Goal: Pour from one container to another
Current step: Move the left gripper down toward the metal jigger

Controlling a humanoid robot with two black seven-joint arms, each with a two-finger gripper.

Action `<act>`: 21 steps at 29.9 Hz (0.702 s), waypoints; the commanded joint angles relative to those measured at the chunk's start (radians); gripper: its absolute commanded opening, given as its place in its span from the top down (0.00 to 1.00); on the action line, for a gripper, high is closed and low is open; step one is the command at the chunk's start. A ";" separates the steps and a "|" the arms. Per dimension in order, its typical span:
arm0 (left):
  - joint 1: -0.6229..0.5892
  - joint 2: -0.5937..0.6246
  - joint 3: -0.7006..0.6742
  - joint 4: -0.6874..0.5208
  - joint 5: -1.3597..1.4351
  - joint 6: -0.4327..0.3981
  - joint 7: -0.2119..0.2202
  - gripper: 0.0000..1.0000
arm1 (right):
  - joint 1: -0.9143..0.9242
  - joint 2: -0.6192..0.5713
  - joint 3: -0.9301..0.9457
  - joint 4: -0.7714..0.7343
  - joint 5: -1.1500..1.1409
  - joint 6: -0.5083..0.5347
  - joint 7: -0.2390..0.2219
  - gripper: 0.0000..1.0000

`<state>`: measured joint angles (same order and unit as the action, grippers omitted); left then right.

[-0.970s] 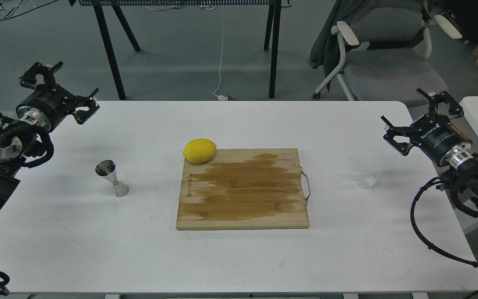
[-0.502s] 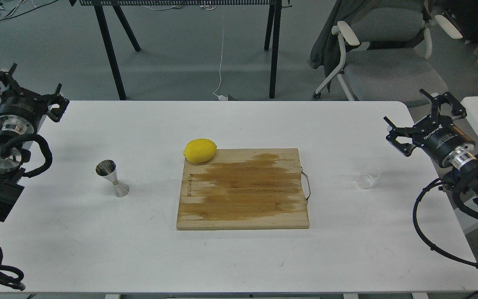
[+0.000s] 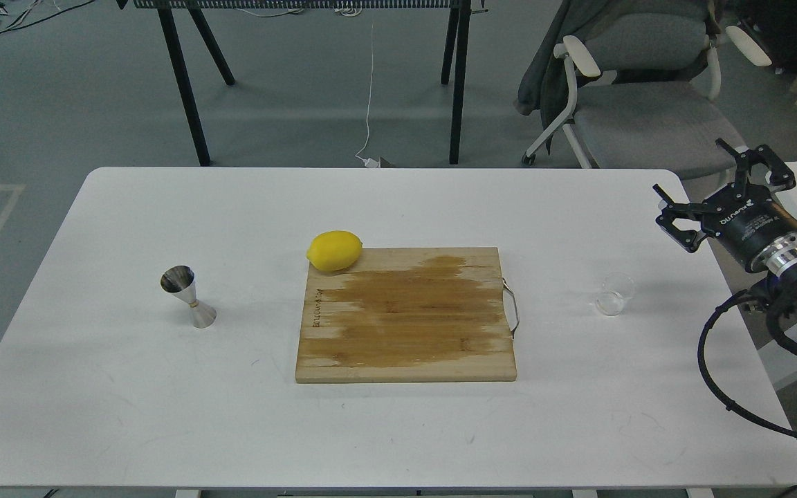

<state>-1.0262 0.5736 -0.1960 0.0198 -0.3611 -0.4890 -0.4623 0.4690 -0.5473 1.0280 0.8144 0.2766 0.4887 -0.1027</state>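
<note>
While the right claw (image 3: 722, 187) is hanging spread and empty off the right edge of the surface (image 3: 129, 387) | clear cup (image 3: 614, 294) is sitting near that edge, risking a knock-off | jigger (image 3: 187, 297) is standing top-heavy toward the left edge | board (image 3: 405, 315) is blocking the middle | left claw is lying out of view.

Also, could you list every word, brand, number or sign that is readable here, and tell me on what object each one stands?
White lettering on the body of the right end effector: probably a brand, seen upside down and too small to read with certainty.
Dark burned mark along the left edge of the cutting board: a short word running sideways, too blurred to read.
Steel jigger, clear cup, lemon: no text visible.
</note>
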 commanded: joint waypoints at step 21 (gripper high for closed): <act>0.302 -0.347 1.217 1.151 0.011 0.000 -0.026 0.00 | -0.016 -0.016 0.003 -0.012 -0.002 0.000 0.001 0.01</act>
<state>-0.7962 0.1633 0.9376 1.1461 -0.3478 -0.4888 -0.4889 0.4615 -0.5618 1.0297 0.8030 0.2747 0.4887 -0.1027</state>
